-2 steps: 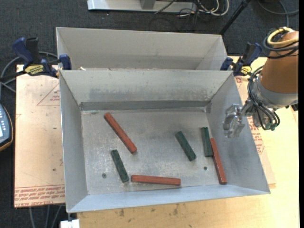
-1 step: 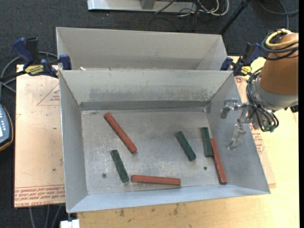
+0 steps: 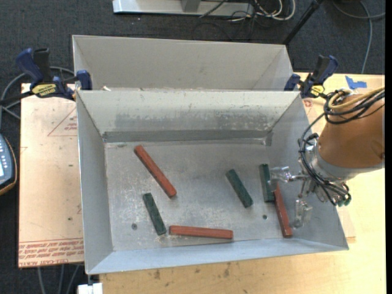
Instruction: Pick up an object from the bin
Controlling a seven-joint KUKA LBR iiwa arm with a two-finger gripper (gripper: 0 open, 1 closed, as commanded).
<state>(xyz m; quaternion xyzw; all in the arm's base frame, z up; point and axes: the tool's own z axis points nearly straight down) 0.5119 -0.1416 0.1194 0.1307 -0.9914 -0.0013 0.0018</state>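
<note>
the gripper (image 3: 294, 195) is down at the right side of the grey metal bin (image 3: 184, 112), close to the sloping right wall. the arm with its orange cover (image 3: 354, 138) comes in over the right rim, and dark cables (image 3: 343, 103) run across the top of this cover. nearest to the gripper is the right red bar (image 3: 282, 213), a thin flat stick that lies on the floor near the front right corner, running almost from back to front with a small tilt. the metal parts of the gripper are just beside this bar and seem to touch its upper end, but i cannot tell how far the gripper is open, nor whether it has hold of the bar (its tip is a mix of shiny parts against the grey wall). just beside the upper end of this bar, on its left, lies the right green bar (image 3: 266, 182), dark and nearly parallel to it. a little more to the left, apart from both, the middle green bar (image 3: 239, 188) lies on a diagonal. the other things are well apart from the gripper: the bottom red bar (image 3: 201, 232) lies flat along the front wall, the left green bar (image 3: 154, 214) is near its left end, and the left red bar (image 3: 155, 171) lies diagonally in the back left part of the floor.
</note>
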